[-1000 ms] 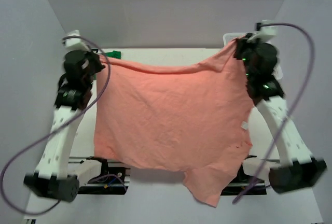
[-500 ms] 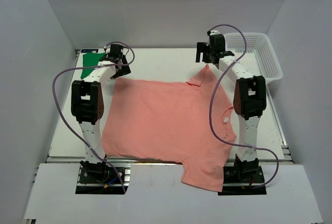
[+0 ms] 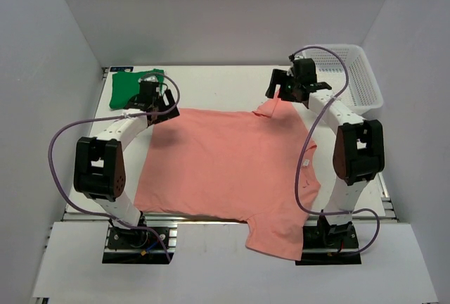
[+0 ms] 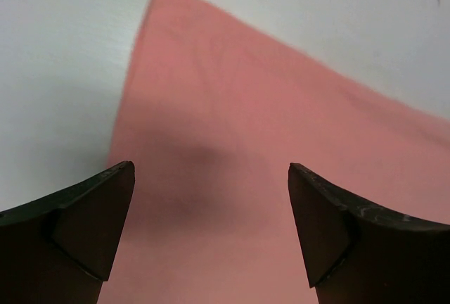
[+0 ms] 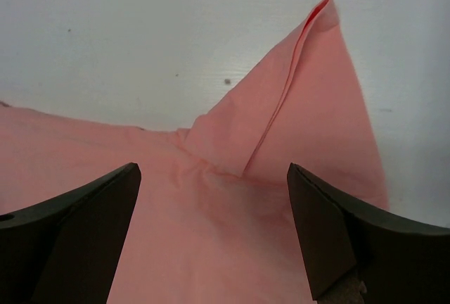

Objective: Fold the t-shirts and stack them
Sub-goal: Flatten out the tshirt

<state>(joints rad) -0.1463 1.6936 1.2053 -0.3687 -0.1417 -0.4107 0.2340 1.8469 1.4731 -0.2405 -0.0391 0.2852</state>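
The salmon-pink t-shirt (image 3: 228, 167) lies spread flat over the table's middle, one sleeve hanging over the near edge. A green t-shirt (image 3: 130, 84) lies neatly folded at the far left corner. My left gripper (image 3: 159, 107) hovers open over the pink shirt's far left corner, and in the left wrist view pink cloth (image 4: 232, 177) shows below the left gripper (image 4: 211, 170), nothing between its fingers. My right gripper (image 3: 283, 93) is open above the shirt's far right corner, where a sleeve (image 5: 309, 121) is folded up under the right gripper (image 5: 213, 170).
A white mesh basket (image 3: 348, 72) stands at the far right corner. White walls close in the table on three sides. Purple cables loop off both arms. Bare white tabletop (image 3: 218, 86) shows beyond the pink shirt.
Both grippers held the pink shirt up by its far corners a second ago. They opened and let it drop flat, and came down toward the table.
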